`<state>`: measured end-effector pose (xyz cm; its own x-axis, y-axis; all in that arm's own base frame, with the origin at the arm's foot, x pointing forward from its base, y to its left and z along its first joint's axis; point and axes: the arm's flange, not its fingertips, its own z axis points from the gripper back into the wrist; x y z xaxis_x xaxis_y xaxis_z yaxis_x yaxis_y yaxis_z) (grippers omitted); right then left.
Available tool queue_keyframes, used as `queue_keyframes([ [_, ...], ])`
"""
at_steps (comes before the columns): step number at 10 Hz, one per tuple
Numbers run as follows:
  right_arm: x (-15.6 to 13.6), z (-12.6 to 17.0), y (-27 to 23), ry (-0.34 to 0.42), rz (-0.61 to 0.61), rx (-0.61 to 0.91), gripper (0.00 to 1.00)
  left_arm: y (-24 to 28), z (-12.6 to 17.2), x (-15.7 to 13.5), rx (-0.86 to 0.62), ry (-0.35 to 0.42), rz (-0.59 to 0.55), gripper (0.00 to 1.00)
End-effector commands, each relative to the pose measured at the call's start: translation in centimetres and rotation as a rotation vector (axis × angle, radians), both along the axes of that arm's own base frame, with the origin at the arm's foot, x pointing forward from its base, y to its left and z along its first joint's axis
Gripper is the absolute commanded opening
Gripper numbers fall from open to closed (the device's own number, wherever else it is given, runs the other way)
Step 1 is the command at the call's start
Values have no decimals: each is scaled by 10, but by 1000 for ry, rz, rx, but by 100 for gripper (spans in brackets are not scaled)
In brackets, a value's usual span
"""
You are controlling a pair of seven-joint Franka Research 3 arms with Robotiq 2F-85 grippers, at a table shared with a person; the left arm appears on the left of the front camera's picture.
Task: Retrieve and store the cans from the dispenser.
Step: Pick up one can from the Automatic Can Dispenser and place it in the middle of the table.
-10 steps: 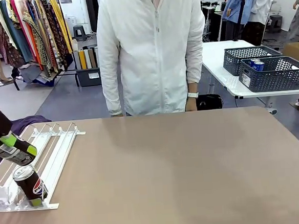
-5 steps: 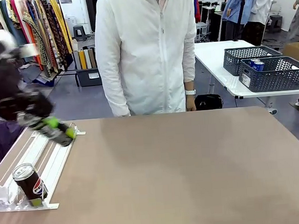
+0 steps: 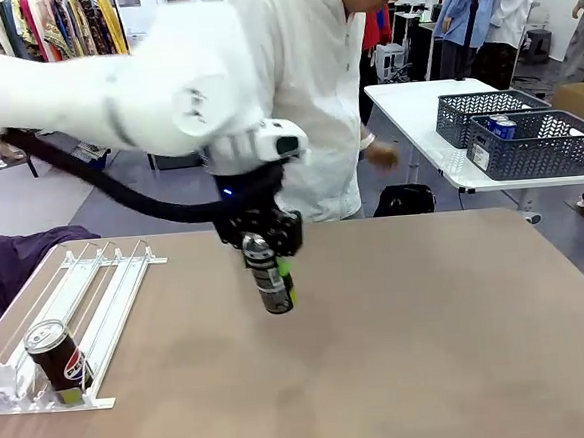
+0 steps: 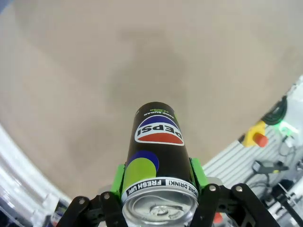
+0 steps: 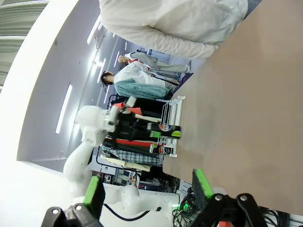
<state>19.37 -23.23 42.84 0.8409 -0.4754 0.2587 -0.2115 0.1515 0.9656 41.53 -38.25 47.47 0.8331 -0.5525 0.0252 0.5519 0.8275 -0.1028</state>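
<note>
My left gripper (image 3: 271, 264) hangs over the middle of the brown table (image 3: 429, 320), shut on a black Pepsi can (image 3: 271, 277) that points down and slightly tilted. In the left wrist view the green pads (image 4: 119, 176) clamp both sides of that can (image 4: 158, 142), silver top toward the camera, above bare tabletop. The white two-lane dispenser (image 3: 106, 287) lies at the table's left edge, with another black can (image 3: 58, 361) standing at its near stops. My right gripper (image 5: 147, 191) is open with nothing between its fingers, and looks along the table.
A person in a white jacket (image 3: 314, 97) stands at the far side, leaning right. Two dark lattice baskets (image 3: 538, 147) sit on a white side table at the far right, with blue cans (image 3: 501, 126) inside. A purple cloth (image 3: 14, 253) lies left of the dispenser.
My left arm has swung from the dispenser at the left over to the table's middle, carrying the black can. The person has leaned toward the right.
</note>
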Motion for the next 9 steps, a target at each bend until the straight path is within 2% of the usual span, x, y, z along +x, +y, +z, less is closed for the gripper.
queue_keyframes([
  [1,3,3,1,-32,-10,6,100,-29,-16,18,59,27,16,0],
  [4,3,3,1,-32,-10,6,100,-57,-59,15,83,13,6,0],
  [7,3,3,1,-32,-10,6,100,-63,-80,15,151,36,-5,0],
  [8,3,3,1,-32,-10,6,100,-63,-80,15,152,32,-7,4],
  [9,3,3,1,-32,-10,6,100,-63,-80,15,148,28,-3,53],
])
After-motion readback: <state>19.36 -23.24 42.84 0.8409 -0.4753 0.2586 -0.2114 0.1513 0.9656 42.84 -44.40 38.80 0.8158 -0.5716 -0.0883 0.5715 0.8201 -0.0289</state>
